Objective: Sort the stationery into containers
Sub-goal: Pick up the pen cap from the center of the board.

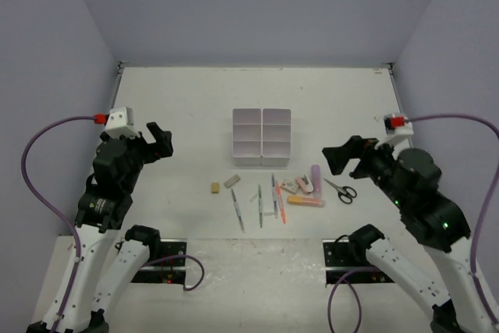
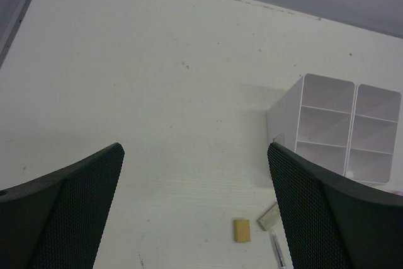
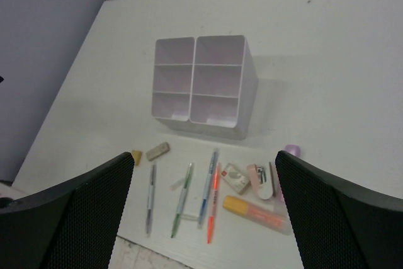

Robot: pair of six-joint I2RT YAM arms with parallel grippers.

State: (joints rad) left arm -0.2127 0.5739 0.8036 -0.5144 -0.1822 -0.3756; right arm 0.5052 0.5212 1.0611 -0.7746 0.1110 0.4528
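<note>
The white six-compartment organizer (image 1: 261, 136) stands mid-table; it also shows in the left wrist view (image 2: 343, 130) and the right wrist view (image 3: 201, 83). In front of it lie the stationery: a tan eraser (image 1: 214, 188), a grey eraser (image 1: 231, 182), several thin pens (image 1: 260, 204), an orange marker (image 1: 306, 201), pink items (image 1: 306, 184) and black-handled scissors (image 1: 341, 190). My left gripper (image 1: 159, 143) is open and empty, above the table left of the organizer. My right gripper (image 1: 348, 158) is open and empty, raised right of the stationery.
Grey walls enclose the table at the back and both sides. The table's near edge runs just below the pens (image 3: 182, 201). A raised rail edges the back right corner (image 1: 394, 87).
</note>
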